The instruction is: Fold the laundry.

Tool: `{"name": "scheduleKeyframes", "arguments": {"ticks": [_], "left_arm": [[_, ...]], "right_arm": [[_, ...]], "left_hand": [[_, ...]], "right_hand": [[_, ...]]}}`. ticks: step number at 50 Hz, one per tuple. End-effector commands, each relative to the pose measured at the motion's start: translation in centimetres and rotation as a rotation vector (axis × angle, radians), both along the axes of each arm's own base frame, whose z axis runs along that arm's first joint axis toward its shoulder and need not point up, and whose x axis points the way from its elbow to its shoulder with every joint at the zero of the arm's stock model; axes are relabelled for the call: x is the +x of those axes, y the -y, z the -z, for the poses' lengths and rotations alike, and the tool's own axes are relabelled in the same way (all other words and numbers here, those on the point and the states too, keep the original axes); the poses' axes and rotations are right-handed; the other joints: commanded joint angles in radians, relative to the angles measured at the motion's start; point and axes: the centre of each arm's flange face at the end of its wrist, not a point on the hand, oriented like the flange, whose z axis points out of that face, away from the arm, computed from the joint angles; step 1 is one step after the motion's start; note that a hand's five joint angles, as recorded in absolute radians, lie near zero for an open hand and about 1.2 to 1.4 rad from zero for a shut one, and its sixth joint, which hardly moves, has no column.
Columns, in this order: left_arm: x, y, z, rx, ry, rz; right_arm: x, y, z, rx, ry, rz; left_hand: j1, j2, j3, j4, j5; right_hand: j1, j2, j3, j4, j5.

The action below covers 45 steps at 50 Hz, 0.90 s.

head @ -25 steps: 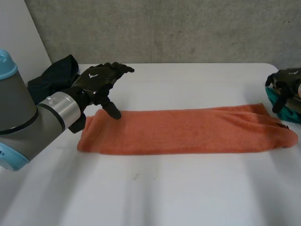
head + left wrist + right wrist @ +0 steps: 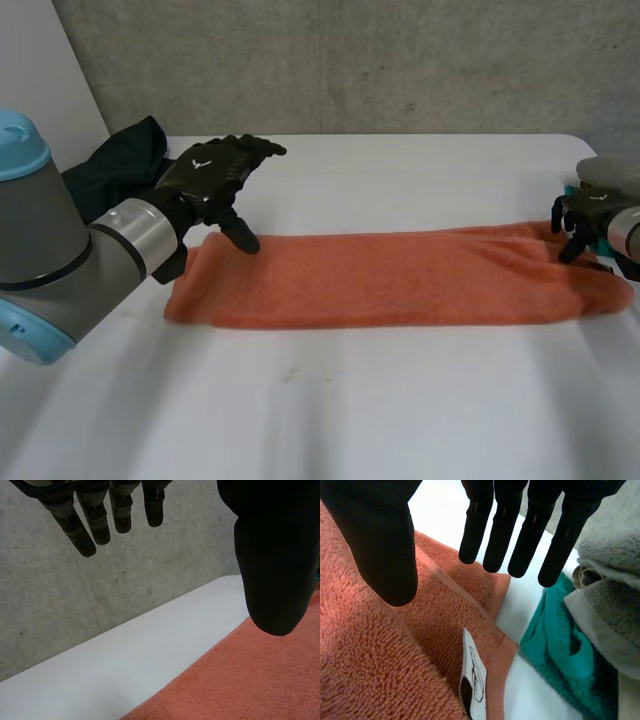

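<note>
Across the middle of the white surface (image 2: 380,400) an orange towel (image 2: 400,280) is laid out as a long folded strip. At its left end the left hand (image 2: 205,175) is held with fingers straight and spread, nothing gripped, the thumb pointed down at the far corner (contact cannot be told). Over the right end the right hand (image 2: 577,218) is held, fingers straight and slightly apart, holding nothing. A teal cloth (image 2: 555,645) and a grey towel (image 2: 610,575) are seen just beside that end.
</note>
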Motion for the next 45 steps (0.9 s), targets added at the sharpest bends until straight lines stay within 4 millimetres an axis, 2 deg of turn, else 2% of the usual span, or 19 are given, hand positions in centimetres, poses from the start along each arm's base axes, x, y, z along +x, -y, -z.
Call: {"name": "scheduleKeyframes", "arguments": {"ticks": [1, 11, 13, 15, 21, 26, 29, 34, 41, 42, 43, 44, 45], "left_arm": [[0.0, -0.1, 0.1, 0.003, 0.002, 0.002], [-0.1, 0.0, 0.1, 0.002, 0.002, 0.002], [-0.1, 0.0, 0.2, 0.003, 0.002, 0.002], [0.0, 0.0, 0.1, 0.002, 0.002, 0.0], [0.1, 0.1, 0.1, 0.002, -0.001, -0.005], [0.0, 0.3, 0.0, -0.007, -0.001, -0.004], [-0.1, 0.5, -0.1, -0.011, -0.001, -0.002], [-0.2, 0.5, 0.1, -0.008, 0.001, -0.006], [-0.4, 0.5, 0.3, -0.005, 0.005, -0.008], [-0.5, 0.5, 0.5, -0.003, 0.006, -0.007], [-0.5, 0.5, 0.5, -0.002, 0.006, -0.007], [-0.6, 0.5, 0.4, -0.004, 0.005, -0.005], [-0.6, 0.5, 0.5, -0.003, 0.006, -0.005]], "right_arm": [[0.2, 0.0, 1.0, 0.018, 0.009, -0.009], [0.6, 0.2, 2.0, 0.027, 0.026, -0.02], [0.7, 0.3, 2.2, 0.028, 0.027, -0.023], [0.6, 0.4, 2.4, 0.028, 0.027, -0.023], [0.7, 1.0, 1.4, -0.016, 0.032, -0.03], [1.5, 2.6, 0.1, -0.151, 0.058, -0.046], [2.2, 3.4, -0.1, -0.229, 0.06, -0.061], [2.4, 4.3, 0.7, -0.285, 0.064, -0.075], [3.0, 4.6, 2.7, -0.281, 0.082, -0.138], [3.1, 4.6, 2.8, -0.283, 0.08, -0.137], [2.8, 4.8, 2.7, -0.291, 0.067, -0.121], [2.7, 4.9, 2.6, -0.293, 0.058, -0.108], [2.6, 5.0, 2.4, -0.299, 0.045, -0.092]], "left_hand": [[-0.011, -0.029, -0.032, -0.026, -0.049], [-0.011, -0.029, -0.032, -0.026, -0.049], [-0.011, -0.029, -0.032, -0.026, -0.049], [-0.011, -0.029, -0.032, -0.026, -0.049], [-0.011, -0.029, -0.032, -0.026, -0.049], [-0.011, -0.029, -0.032, -0.026, -0.049], [-0.011, -0.029, -0.032, -0.026, -0.049], [-0.011, -0.029, -0.032, -0.026, -0.049], [-0.011, -0.029, -0.032, -0.026, -0.049], [-0.011, -0.029, -0.032, -0.026, -0.049], [-0.011, -0.029, -0.032, -0.026, -0.049], [-0.011, -0.029, -0.032, -0.026, -0.049], [-0.011, -0.029, -0.032, -0.026, -0.049]], "right_hand": [[0.108, 0.11, 0.109, 0.11, 0.109], [0.081, 0.083, 0.082, 0.083, 0.083], [0.301, 0.302, 0.301, 0.302, 0.302], [0.676, 0.678, 0.676, 0.677, 0.677], [0.678, 0.68, 0.678, 0.68, 0.679], [0.678, 0.68, 0.678, 0.68, 0.679], [0.678, 0.68, 0.678, 0.68, 0.679], [0.678, 0.68, 0.678, 0.68, 0.679], [0.678, 0.68, 0.678, 0.68, 0.679], [0.652, 0.653, 0.652, 0.653, 0.653], [-0.218, -0.216, -0.217, -0.216, -0.217], [-0.544, -0.542, -0.543, -0.542, -0.542], [-0.544, -0.542, -0.543, -0.542, -0.542]]}}
